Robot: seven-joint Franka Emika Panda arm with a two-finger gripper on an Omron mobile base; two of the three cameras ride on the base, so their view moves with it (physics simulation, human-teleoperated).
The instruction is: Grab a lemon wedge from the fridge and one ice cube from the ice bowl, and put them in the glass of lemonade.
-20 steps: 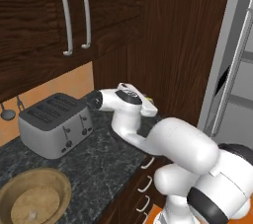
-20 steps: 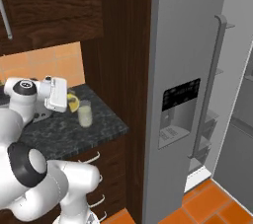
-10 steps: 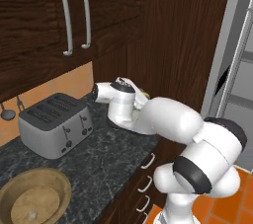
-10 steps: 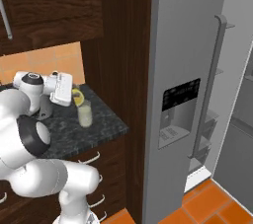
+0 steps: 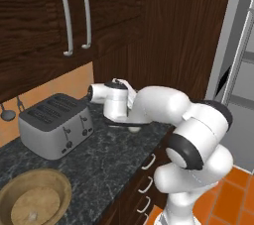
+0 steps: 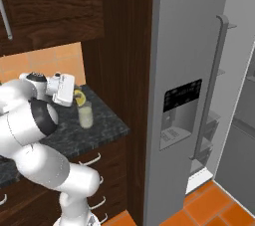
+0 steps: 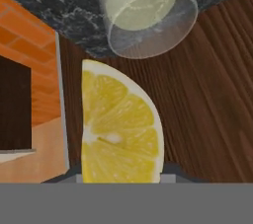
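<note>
1. The gripper (image 6: 74, 98) is nearly closed on the lemon wedge (image 7: 118, 127). In the hand view the wedge sits right at the fingertips, its cut face towards the camera, flat edge on one side and curved rind on the other.

2. The glass (image 6: 85, 116) stands on the dark counter (image 6: 107, 125), near the corner where it meets the wood panel beside the fridge (image 6: 194, 70).

3. In the right base view the wedge (image 6: 79, 97) hangs just above the glass and a little off to the arm's side of its rim, not touching it.

4. In the hand view the glass (image 7: 146, 13) lies ahead of the wedge along the gripper's line of sight, its open mouth partly facing the camera. So the hand seems tilted rather than pointing straight down into it.

5. My judgement: the drop depends on bringing the wedge over the mouth, a short shift towards the glass, before the fingers open. Released now, it could clip the rim or land on the counter.

6. The ice bowl (image 5: 30, 201) sits well away, at the counter's near end past the toaster (image 5: 54, 125), with a small pale cube (image 5: 33, 214) in it, untouched.
</note>
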